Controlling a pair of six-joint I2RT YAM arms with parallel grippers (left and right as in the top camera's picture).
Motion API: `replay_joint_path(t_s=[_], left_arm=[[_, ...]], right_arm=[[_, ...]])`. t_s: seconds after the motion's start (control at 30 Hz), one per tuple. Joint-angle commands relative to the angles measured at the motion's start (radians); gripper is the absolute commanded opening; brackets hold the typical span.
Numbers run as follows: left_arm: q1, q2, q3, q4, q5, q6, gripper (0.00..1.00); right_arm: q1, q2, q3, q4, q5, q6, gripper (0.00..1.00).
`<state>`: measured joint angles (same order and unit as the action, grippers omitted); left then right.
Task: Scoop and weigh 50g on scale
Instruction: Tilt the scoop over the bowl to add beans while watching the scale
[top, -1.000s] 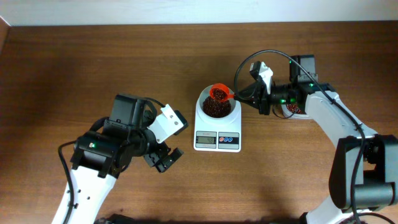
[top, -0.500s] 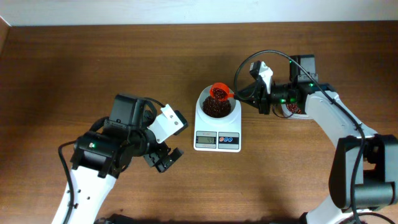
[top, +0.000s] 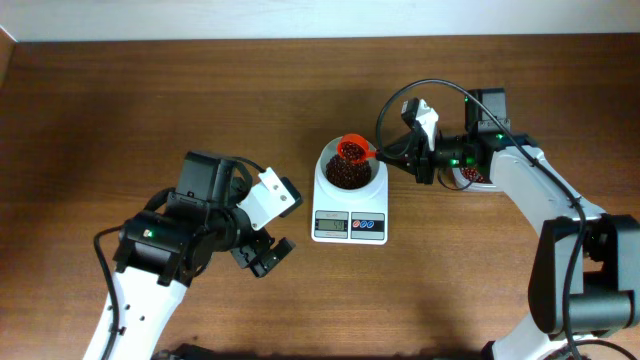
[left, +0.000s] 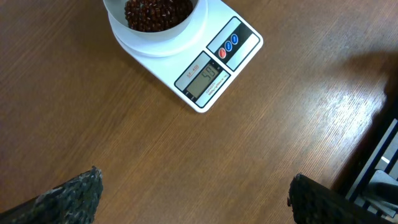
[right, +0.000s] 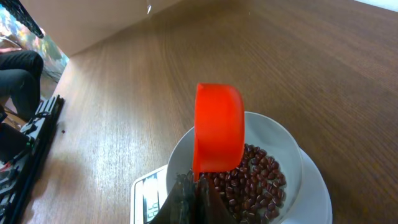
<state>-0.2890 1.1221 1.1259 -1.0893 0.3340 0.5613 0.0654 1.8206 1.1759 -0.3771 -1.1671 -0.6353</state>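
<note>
The white scale (top: 350, 226) stands mid-table with its round bowl (top: 369, 180) on top, and a heap of red-brown beans (top: 345, 176) lies in the bowl. My right gripper (top: 388, 155) is shut on the handle of an orange-red scoop (top: 352, 150), held over the bowl's far rim with some beans in it. In the right wrist view the scoop (right: 217, 130) hangs tilted above the beans (right: 258, 180), just ahead of my right gripper (right: 196, 193). My left gripper (top: 265, 255) is open over bare wood, left of the scale (left: 214, 68). Nothing lies between its fingertips (left: 87, 190).
A container of beans (top: 470, 175) shows partly behind the right arm. A black cable (top: 430, 90) loops above that arm. The table's back edge (top: 320, 40) meets a pale wall. Dark equipment (right: 25, 155) stands past the table's left side in the right wrist view.
</note>
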Motion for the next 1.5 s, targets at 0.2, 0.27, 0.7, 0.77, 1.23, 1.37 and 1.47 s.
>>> replay_joint_path(t_s=[0.2, 0.27, 0.7, 0.77, 1.23, 1.37, 1.47], left_arm=[[0.004, 0.000, 0.000, -0.001, 0.018, 0.019, 0.99], [0.004, 0.000, 0.000, -0.001, 0.018, 0.019, 0.99], [0.004, 0.000, 0.000, -0.001, 0.018, 0.019, 0.99], [0.004, 0.000, 0.000, -0.001, 0.018, 0.019, 0.99], [0.004, 0.000, 0.000, -0.001, 0.018, 0.019, 0.99], [0.004, 0.000, 0.000, -0.001, 0.018, 0.019, 0.99], [0.004, 0.000, 0.000, -0.001, 0.018, 0.019, 0.99]], right_arm=[[0.006, 0.015, -0.005, 0.000, 0.001, -0.004, 0.04], [0.006, 0.015, -0.005, 0.000, 0.001, -0.004, 0.04], [0.006, 0.015, -0.005, 0.000, -0.007, 0.067, 0.04], [0.006, 0.015, -0.005, -0.001, -0.007, 0.080, 0.04], [0.006, 0.015, -0.005, 0.000, -0.007, 0.195, 0.04], [0.006, 0.015, -0.005, 0.000, -0.008, 0.235, 0.04], [0.006, 0.015, -0.005, 0.000, -0.011, 0.292, 0.04]])
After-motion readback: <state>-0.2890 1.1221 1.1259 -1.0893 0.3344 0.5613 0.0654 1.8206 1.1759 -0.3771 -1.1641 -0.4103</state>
